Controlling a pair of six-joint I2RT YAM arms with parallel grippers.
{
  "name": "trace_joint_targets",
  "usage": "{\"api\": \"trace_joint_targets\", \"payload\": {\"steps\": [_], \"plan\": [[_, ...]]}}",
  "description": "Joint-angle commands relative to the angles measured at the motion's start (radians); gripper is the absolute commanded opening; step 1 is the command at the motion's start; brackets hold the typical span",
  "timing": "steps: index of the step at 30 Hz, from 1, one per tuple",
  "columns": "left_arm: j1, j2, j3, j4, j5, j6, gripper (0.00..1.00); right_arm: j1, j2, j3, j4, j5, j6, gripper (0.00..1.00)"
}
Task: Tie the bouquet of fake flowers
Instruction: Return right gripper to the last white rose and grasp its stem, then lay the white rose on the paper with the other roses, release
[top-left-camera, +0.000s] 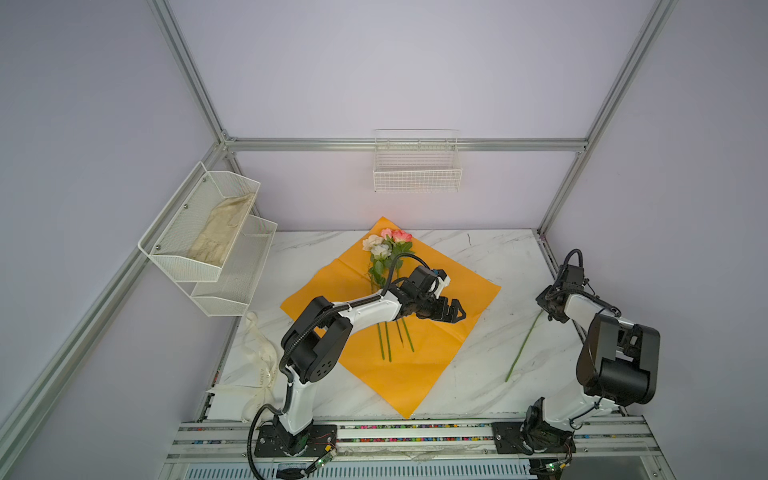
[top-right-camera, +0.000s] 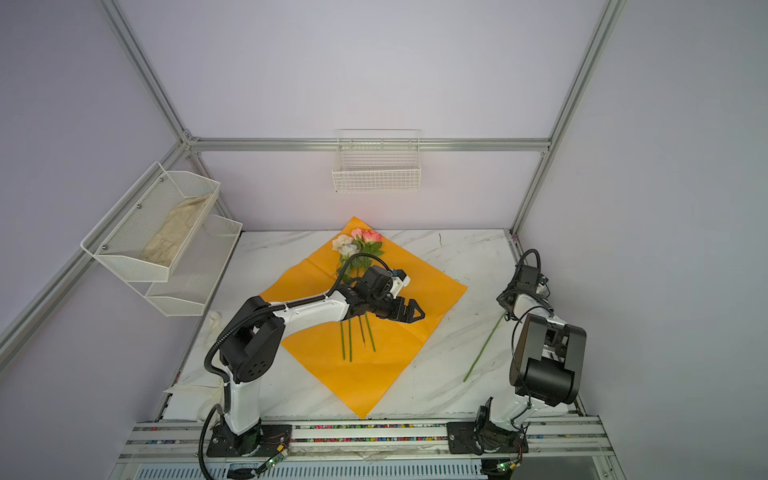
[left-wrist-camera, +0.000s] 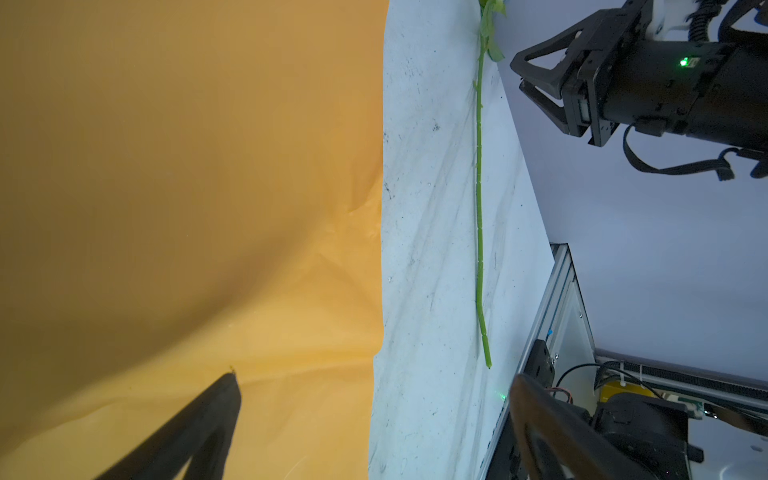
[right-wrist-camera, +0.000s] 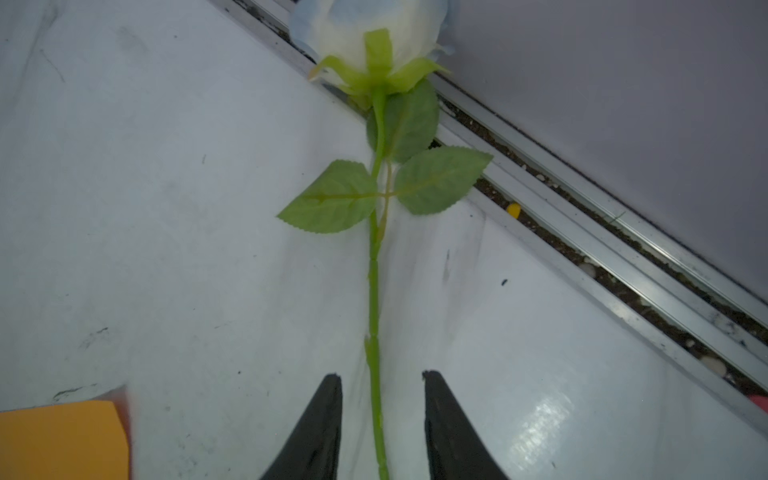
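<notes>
1. So the bouquet of fake flowers was lying flat around the middle of the table, on top of the orange wrapping paper. The cream, white and pink-red blooms were bunched up near the far corner of the sheet. Four thin green stems fanned out a bit toward the near side. It wasn't wrapped or tied, and the paper was spread open like a diamond.
2. One loose rose wasn't with the rest. It lay on the bare marble table, off to the right of the paper. Its white bloom, bluish at the petal edges, sat right by the metal rail at the table's edge.
3. The right gripper was moving right at that rose's stem, a bit down from the leaves. The claw was partly apart with one finger on each side of the stem. I could see a gap on both sides, so it wasn't pinching anything.
4. The left gripper was out over the paper, just right of the bouquet stems, with its arm crossing above them. Its claw was spread wide with nothing in it.
5. Over at the left edge of the table, a cream printed ribbon lay in a loose heap, apart from the paper.
6. On the left wall there was a white mesh shelf with a beige cloth in its upper tier. A white wire basket hung on the back wall.
</notes>
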Motion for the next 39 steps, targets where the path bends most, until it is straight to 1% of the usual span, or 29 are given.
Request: {"api": "trace_joint_targets", "payload": {"steps": [1,5,7,10,15,18,21,23,25,27,28,30,33,37,39], "plan": [[0.001,0.005,0.105,-0.021,0.017,0.04,1.0,-0.012,0.04,0.03,-0.011,0.009,-0.024,0.37],[0.0,0.011,0.127,-0.033,0.004,0.038,1.0,-0.015,0.092,0.044,-0.017,-0.032,-0.052,0.37],[0.001,0.013,0.134,-0.038,0.001,0.034,1.0,-0.016,0.121,0.058,-0.03,-0.017,-0.092,0.37],[0.002,0.014,0.135,-0.036,-0.006,0.031,1.0,-0.006,0.166,0.07,-0.055,-0.001,-0.107,0.37],[0.002,0.018,0.146,-0.053,-0.002,0.034,1.0,0.035,0.209,0.081,-0.103,0.063,-0.12,0.35],[0.002,0.01,0.137,-0.054,-0.007,0.04,1.0,0.043,0.225,0.081,-0.097,0.017,-0.122,0.36],[0.006,0.01,0.135,-0.061,-0.004,0.046,1.0,0.042,0.236,0.074,-0.083,0.003,-0.12,0.36],[0.008,0.01,0.134,-0.065,-0.003,0.049,1.0,0.043,0.242,0.068,-0.076,-0.016,-0.119,0.35],[0.011,0.009,0.134,-0.068,-0.003,0.048,1.0,0.042,0.235,0.056,-0.066,-0.017,-0.119,0.26],[0.012,0.004,0.131,-0.069,-0.01,0.046,1.0,0.041,0.21,0.056,-0.067,-0.008,-0.112,0.17],[0.013,-0.001,0.127,-0.068,-0.021,0.045,1.0,0.042,0.189,0.056,-0.065,-0.005,-0.109,0.16],[0.013,-0.02,0.111,-0.057,-0.048,0.04,1.0,0.042,0.141,0.062,-0.066,-0.005,-0.103,0.07],[0.015,-0.072,0.068,-0.02,-0.116,0.031,1.0,0.042,0.031,0.069,-0.059,-0.039,-0.099,0.01],[0.036,-0.165,-0.026,0.028,-0.228,-0.006,1.0,0.057,-0.132,0.076,-0.035,-0.147,-0.073,0.0],[0.056,-0.227,-0.103,0.089,-0.277,-0.045,1.0,0.073,-0.181,0.084,-0.015,-0.266,-0.069,0.0]]}}
